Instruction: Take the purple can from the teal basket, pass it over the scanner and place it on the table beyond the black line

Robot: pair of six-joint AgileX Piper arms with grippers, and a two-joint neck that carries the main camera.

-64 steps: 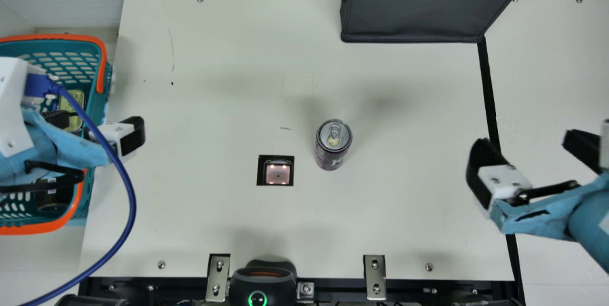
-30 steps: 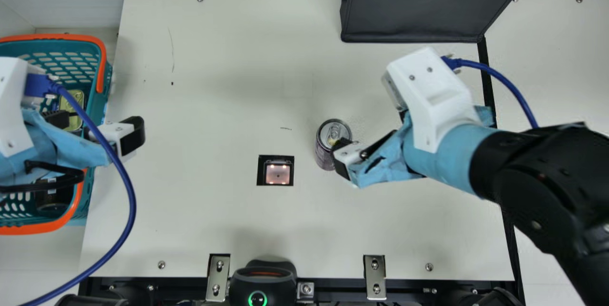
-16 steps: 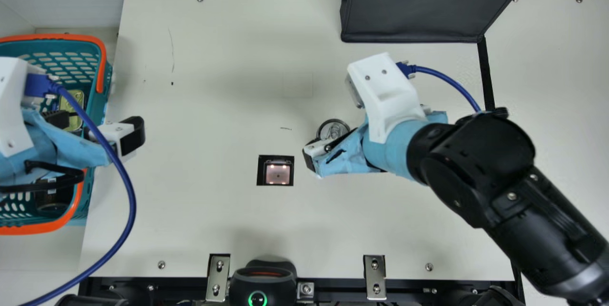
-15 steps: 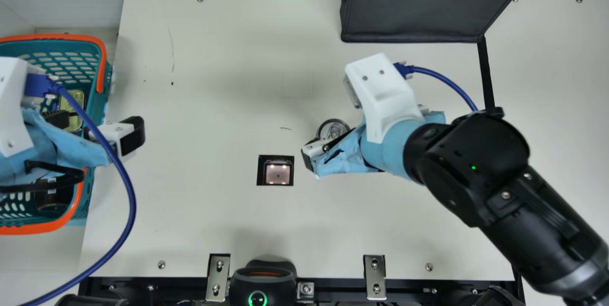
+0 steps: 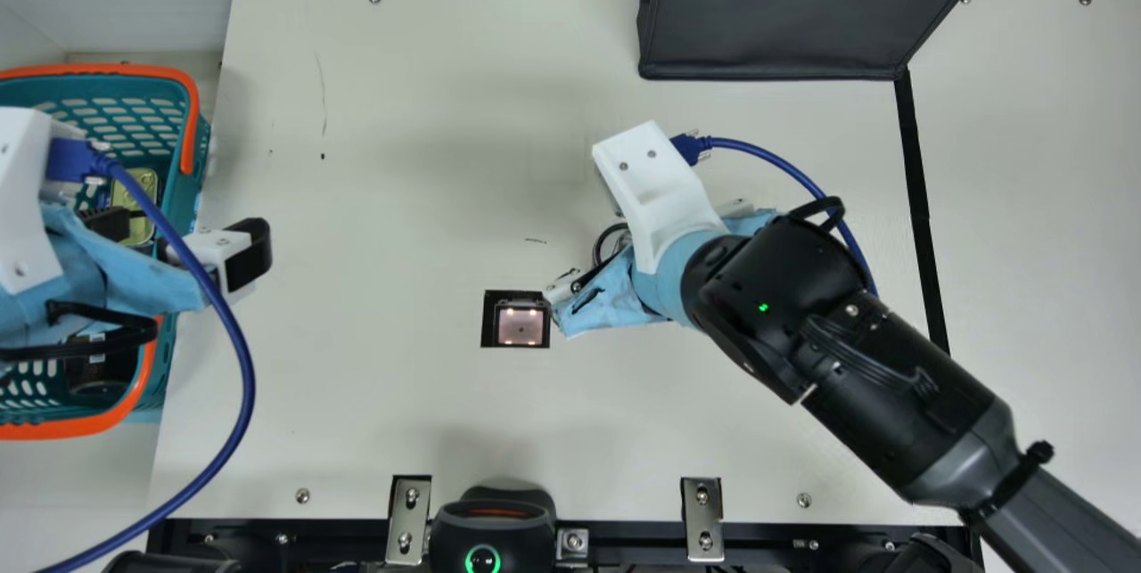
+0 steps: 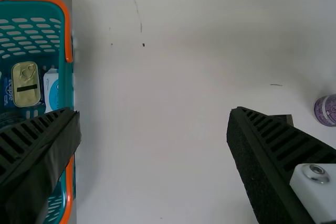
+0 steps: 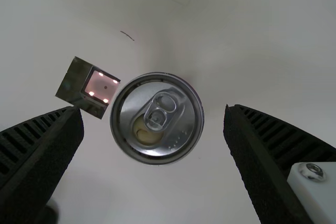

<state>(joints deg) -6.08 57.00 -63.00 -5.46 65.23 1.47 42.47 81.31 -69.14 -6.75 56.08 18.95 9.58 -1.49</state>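
Observation:
The purple can (image 5: 610,238) stands upright on the table just right of the scanner (image 5: 520,326), mostly covered by my right arm in the main view. My right gripper (image 5: 599,298) is over it; in the right wrist view the open right gripper (image 7: 153,113) has the can's silver lid (image 7: 157,118) between and ahead of its fingers, with gaps on both sides. The can's purple side (image 6: 326,109) shows in the left wrist view. My left gripper (image 5: 176,240) is at the teal basket's (image 5: 203,154) right side; in its wrist view the left gripper (image 6: 155,119) is open and holds nothing.
The black line (image 5: 916,190) crosses the table at the right. A dark bag (image 5: 767,29) stands at the back. A gold tin (image 6: 25,84) and other items lie in the basket. A black device (image 5: 493,528) sits at the front edge.
My right arm has come in from the right side to the can, lately shifting a little farther left, its fingers still apart. The left arm has kept still, and so has the can.

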